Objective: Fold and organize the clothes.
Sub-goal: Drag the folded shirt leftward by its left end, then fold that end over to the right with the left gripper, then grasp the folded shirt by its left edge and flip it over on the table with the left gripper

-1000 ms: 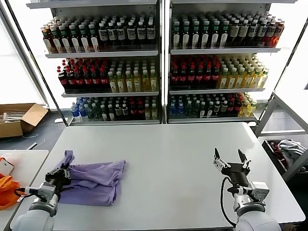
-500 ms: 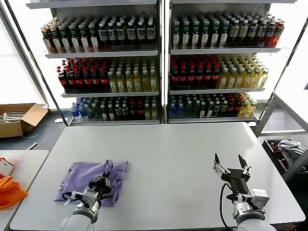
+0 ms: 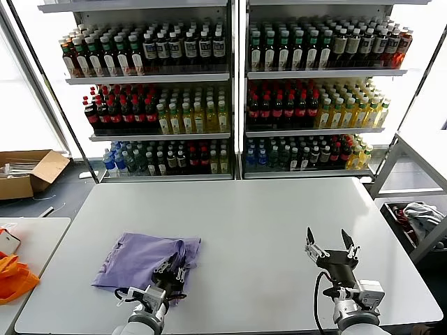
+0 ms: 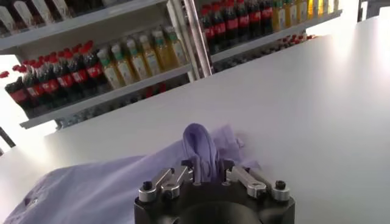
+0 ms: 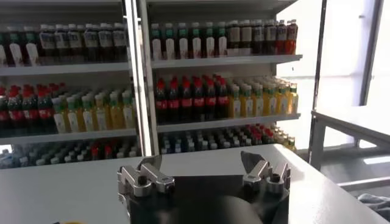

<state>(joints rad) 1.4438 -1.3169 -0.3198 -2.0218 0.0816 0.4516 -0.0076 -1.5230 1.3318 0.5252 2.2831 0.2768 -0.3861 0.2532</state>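
A lavender T-shirt, one of the clothes, lies folded flat near the front left of the white table. My left gripper is at its right front corner. In the left wrist view a raised fold of the T-shirt stands between the narrowly set fingers of the left gripper, which are opening to let it go. My right gripper hovers open over the front right of the table, far from the T-shirt. The right wrist view shows the right gripper with nothing between its fingers.
Drink shelves fill the background behind the table. A lower side table with an orange item stands at the left, with a cardboard box on the floor beyond it. A bin holding cloth is at the right.
My left gripper has travelled right along the table's front, pulling the T-shirt's fold over; the T-shirt now lies flatter and farther right. The right gripper has shifted slightly left.
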